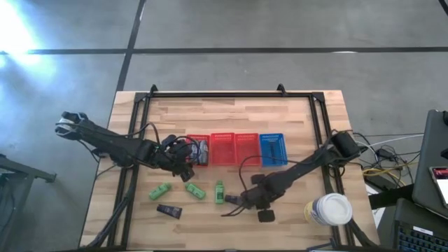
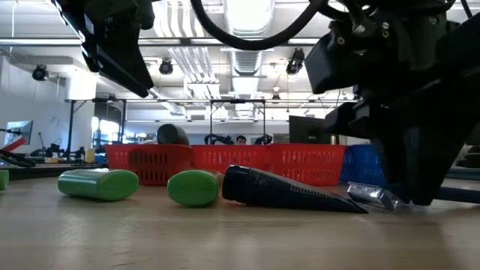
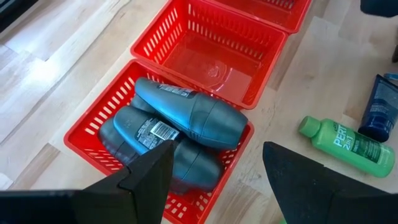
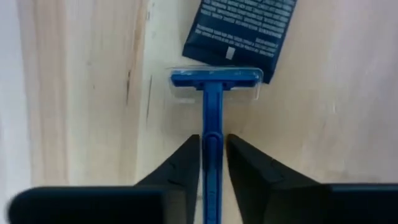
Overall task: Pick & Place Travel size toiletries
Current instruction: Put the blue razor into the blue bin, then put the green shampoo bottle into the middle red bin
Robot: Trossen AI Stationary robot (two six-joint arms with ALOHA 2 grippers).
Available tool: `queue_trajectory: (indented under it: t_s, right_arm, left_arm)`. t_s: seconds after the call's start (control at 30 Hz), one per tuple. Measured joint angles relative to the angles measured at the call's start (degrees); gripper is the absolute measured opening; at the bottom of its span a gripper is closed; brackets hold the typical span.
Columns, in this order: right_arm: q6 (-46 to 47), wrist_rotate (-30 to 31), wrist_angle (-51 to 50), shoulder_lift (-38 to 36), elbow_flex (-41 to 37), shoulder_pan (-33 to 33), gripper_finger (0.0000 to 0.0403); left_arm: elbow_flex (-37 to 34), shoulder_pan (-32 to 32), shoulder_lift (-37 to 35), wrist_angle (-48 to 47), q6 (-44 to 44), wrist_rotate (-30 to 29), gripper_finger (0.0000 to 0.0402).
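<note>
While the left arm hangs over the leftmost red basket (image 1: 198, 150), the right arm reaches down to the tabletop (image 1: 231, 112) just in front of the basket row. From above, the left gripper (image 1: 183, 165) sits at that basket's front edge, and the right gripper (image 1: 234, 202) is low beside a green bottle (image 1: 219, 192). Two more green bottles (image 1: 161, 190) (image 1: 195, 190) lie left of it, a dark tube (image 1: 169, 210) nearer the front edge, and a blue basket (image 1: 273, 149) ends the row on the right. A white-lidded jar (image 1: 327, 209) stands far right.

At tabletop height, two green bottles (image 2: 99, 184) (image 2: 193, 187) and a dark tube (image 2: 289, 190) lie in front of the red baskets (image 2: 225, 160), with a razor head (image 2: 373, 196) under the right arm's dark bulk.

Past the left wrist, the fingers (image 3: 147, 180) stand wide apart over the red basket (image 3: 93, 124), which holds grey rounded containers (image 3: 189, 112). A green bottle (image 3: 351, 143) lies outside it on the wood.

Past the right wrist, the fingers (image 4: 183, 168) are narrowed around the handle of a blue razor (image 4: 212, 112) lying flat on the wood, its head touching a dark-blue packet (image 4: 242, 28). The fingers sit just at the handle's sides; whether they press it I cannot tell.
</note>
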Motion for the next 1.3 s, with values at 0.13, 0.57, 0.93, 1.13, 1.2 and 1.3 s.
queue_trajectory:
  t_s: [0.13, 0.57, 0.93, 1.13, 1.2, 1.3]
  right_arm:
    - [4.61, -0.45, -2.8, -2.03, 0.0, -0.11, 0.0025]
    - [40.65, 15.74, -15.23, -29.18, -3.64, -12.78, 0.0034]
    - [55.21, 14.19, -4.1, -39.99, -24.53, -27.89, 0.0038]
    - [55.95, 17.52, -3.68, -38.12, -26.17, -27.91, 0.0063]
    - [55.12, 19.28, -3.5, -38.16, -25.89, -27.98, 0.0083]
    - [54.14, 19.88, -3.6, -38.46, -25.8, -28.23, 0.0114]
  left_arm:
    - [0.0, 0.0, 0.0, 0.02, 0.0, 0.0, 0.0252]
    - [0.0, 0.0, 0.02, 2.49, 1.22, -0.88, 0.0252]
    - [0.0, 0.0, 0.02, 2.58, 1.18, -1.33, 0.0252]
    - [0.0, 0.0, 0.02, 2.6, 0.98, -1.33, 0.0252]
    - [0.0, 0.0, 0.02, 2.64, 0.94, -1.33, 0.0252]
    - [0.0, 0.0, 0.02, 2.95, 0.89, -1.18, 0.0252]
